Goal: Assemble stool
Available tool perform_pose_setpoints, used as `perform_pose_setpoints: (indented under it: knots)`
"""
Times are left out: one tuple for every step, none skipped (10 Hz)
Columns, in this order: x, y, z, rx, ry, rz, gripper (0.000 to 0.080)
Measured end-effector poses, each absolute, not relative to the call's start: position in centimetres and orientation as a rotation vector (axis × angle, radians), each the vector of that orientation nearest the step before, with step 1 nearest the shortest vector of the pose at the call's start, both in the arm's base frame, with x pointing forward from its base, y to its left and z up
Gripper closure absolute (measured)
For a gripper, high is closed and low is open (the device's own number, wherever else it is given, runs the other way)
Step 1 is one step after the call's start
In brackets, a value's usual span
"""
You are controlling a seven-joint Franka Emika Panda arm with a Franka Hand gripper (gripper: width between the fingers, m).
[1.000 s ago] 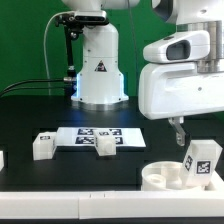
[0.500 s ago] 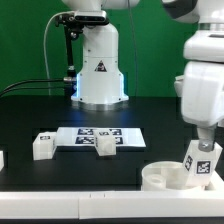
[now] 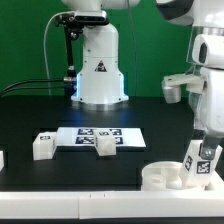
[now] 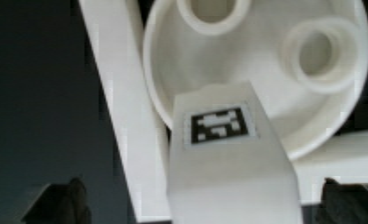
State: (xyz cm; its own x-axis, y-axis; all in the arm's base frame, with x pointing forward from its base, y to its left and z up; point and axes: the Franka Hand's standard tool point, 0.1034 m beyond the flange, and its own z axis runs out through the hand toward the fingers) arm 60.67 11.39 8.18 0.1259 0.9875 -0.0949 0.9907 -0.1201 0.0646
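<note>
The stool's round white seat (image 3: 160, 178) lies at the front on the exterior view's right. In the wrist view the seat (image 4: 252, 70) shows two round sockets. One white leg (image 3: 201, 166) with a black-and-white tag stands tilted on the seat, and the wrist view shows this leg (image 4: 225, 160) running between the jaws. My gripper (image 3: 204, 141) hangs right over that leg's top. The gripper (image 4: 207, 205) is open, with a dark fingertip (image 4: 64, 202) on either side of the leg and a gap to it.
Another loose leg (image 3: 42, 146) lies left of the marker board (image 3: 120, 133), and a further one (image 3: 103, 146) rests on the board's front edge. A white part (image 3: 2, 158) shows at the left border. The robot base (image 3: 98, 70) stands behind. A white strip (image 4: 113, 90) runs beside the seat.
The gripper has turned nearly in place, staying over the standing leg. The jaws have stayed open.
</note>
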Motion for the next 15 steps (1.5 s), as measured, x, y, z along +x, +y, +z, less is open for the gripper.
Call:
perform_pose_setpoints:
  knots:
    - [60.5, 10.9, 7.6, 2.244, 2.044, -0.058, 0.015]
    - [60.4, 10.7, 7.2, 2.26, 2.03, -0.065, 0.015]
    - [60.5, 10.7, 7.4, 2.262, 2.026, -0.062, 0.0272]
    - [60.5, 10.7, 7.4, 2.279, 2.006, -0.061, 0.0272]
    - [60.5, 10.7, 7.3, 2.317, 1.964, -0.059, 0.041]
    - [60.5, 10.7, 7.3, 2.387, 1.876, -0.053, 0.0465]
    - [60.5, 10.6, 7.3, 2.46, 1.777, -0.048, 0.0465]
    - [60.5, 10.6, 7.4, 2.515, 1.697, -0.043, 0.0465]
    - [60.5, 10.6, 7.4, 2.55, 1.644, -0.04, 0.0465]
    - [60.5, 10.6, 7.4, 2.609, 1.547, -0.033, 0.0465]
    - [60.5, 10.7, 7.4, 2.697, 1.396, -0.023, 0.0465]
    - [60.5, 10.7, 7.4, 2.819, 1.158, -0.009, 0.0465]
    - [60.4, 10.4, 7.4, 2.948, 0.912, -0.009, 0.0465]
    - [60.8, 10.0, 7.6, 3.052, 0.695, -0.026, 0.0465]
    - [60.7, 9.7, 7.5, 3.08, 0.584, -0.019, 0.0465]
